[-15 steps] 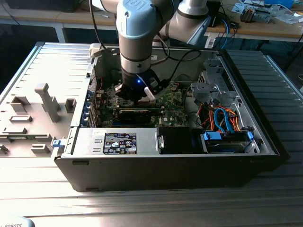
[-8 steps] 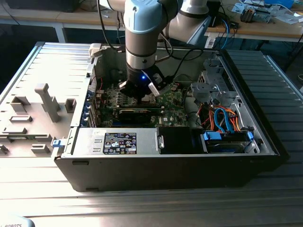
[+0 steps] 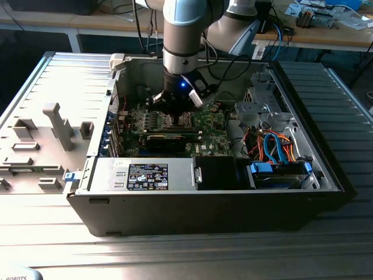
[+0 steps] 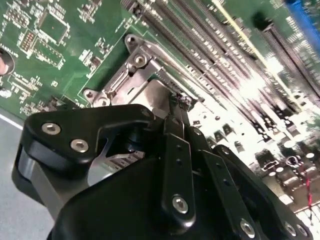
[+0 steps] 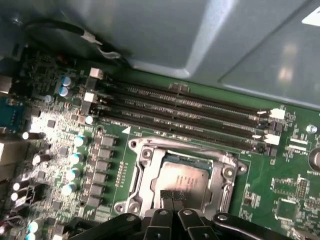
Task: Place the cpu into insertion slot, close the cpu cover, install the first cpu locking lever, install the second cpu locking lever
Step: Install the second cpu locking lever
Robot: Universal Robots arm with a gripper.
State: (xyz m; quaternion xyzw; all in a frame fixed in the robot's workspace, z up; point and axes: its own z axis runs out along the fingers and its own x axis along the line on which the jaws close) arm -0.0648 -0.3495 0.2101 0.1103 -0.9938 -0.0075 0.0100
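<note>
One grey-and-blue robot arm (image 3: 180,35) down inside one open black computer case (image 3: 204,213), case flat on a ridged grey metal table (image 3: 175,256). One black gripper (image 3: 173,114) low over the green circuit board (image 3: 213,125), a blue light lit on the wrist just above.

In the first wrist view, right over the work: one small flat square cpu (image 5: 186,176) with a dull silver-grey top, lying flat in the one square dark insertion slot (image 5: 186,158). A thin strip of the dark recess bare along one edge of the chip. Around it the one thin silver metal cpu cover (image 5: 144,180), chip showing through its cut-out centre; clamped down or merely resting, cannot tell. Locking levers not made out.

Gripper (image 5: 172,197) at the chip's near edge, two fingertips (image 5: 166,196) pressed together, textured pads side by side with no gap, nothing pinched between them, tips on or just above the metal top. Same story in the second wrist view: gripper (image 4: 180,106) with both fingers drawn to one narrow point over the silver socket metalwork.

Beside the socket, four long black memory slots (image 5: 190,112) in parallel, all four unfilled, running along the grey case wall.
</note>
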